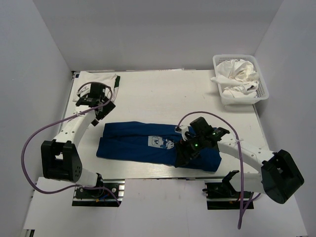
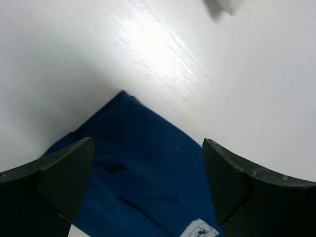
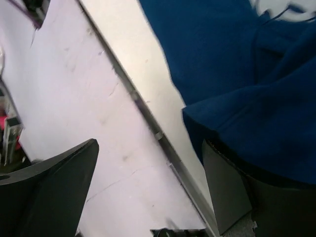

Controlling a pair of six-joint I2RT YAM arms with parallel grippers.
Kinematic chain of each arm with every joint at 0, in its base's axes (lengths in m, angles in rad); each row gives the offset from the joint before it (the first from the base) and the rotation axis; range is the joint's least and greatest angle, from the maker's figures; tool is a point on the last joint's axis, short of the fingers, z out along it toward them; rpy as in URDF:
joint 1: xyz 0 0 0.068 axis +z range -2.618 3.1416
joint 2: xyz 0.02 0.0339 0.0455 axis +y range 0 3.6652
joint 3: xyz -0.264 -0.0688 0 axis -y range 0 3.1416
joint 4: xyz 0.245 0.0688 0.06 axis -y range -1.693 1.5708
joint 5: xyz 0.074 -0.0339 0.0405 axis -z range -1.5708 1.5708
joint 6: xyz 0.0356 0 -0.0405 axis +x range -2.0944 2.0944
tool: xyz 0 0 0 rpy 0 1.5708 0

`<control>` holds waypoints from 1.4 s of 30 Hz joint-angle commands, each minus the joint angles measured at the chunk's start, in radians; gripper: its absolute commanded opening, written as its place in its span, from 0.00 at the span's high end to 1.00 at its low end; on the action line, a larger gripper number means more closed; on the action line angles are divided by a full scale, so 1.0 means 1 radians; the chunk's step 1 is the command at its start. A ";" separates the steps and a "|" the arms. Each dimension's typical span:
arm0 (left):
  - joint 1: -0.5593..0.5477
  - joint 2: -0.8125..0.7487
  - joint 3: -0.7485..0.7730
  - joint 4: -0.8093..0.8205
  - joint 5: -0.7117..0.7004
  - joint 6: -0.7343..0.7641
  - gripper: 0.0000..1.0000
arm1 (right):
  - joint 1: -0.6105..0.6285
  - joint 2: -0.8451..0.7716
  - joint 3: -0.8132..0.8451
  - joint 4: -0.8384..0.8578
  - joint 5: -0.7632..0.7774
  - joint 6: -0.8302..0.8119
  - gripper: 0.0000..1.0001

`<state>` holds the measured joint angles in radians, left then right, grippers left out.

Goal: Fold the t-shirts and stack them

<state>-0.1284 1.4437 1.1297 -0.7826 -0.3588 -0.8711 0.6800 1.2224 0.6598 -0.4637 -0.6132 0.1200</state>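
A royal-blue t-shirt (image 1: 148,143) lies flat and lengthwise on the table's near half, its pale chest print (image 1: 160,142) facing up. My left gripper (image 1: 101,107) hovers open and empty just beyond the shirt's far-left corner; the left wrist view shows that corner (image 2: 143,173) between and below the gripper (image 2: 147,143). My right gripper (image 1: 181,153) is open at the shirt's near edge, right of the print. In the right wrist view the gripper (image 3: 149,144) stands wide apart over the table's front edge, with blue cloth (image 3: 237,74) lying against the right finger (image 3: 232,197).
A folded white shirt (image 1: 98,79) lies at the back left, just behind the left gripper. A white lattice basket (image 1: 220,91) at the back right holds crumpled white shirts (image 1: 239,76). The table's metal front edge (image 3: 148,118) runs just below the right gripper.
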 commanded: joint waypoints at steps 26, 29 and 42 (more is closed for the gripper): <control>-0.105 0.233 -0.125 0.184 0.273 0.133 0.00 | -0.005 0.086 0.094 -0.029 0.537 0.231 0.10; -0.105 0.233 -0.136 0.194 0.273 0.133 0.00 | -0.004 0.166 0.099 -0.070 0.506 0.245 0.10; -0.094 0.282 -0.133 0.184 0.282 0.152 0.00 | 0.059 -0.101 -0.054 -0.035 -0.088 0.438 0.10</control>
<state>-0.2340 1.6871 1.0100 -0.5934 -0.0711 -0.7288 0.7303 1.1812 0.6334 -0.5388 -0.5053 0.4923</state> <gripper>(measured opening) 0.995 0.905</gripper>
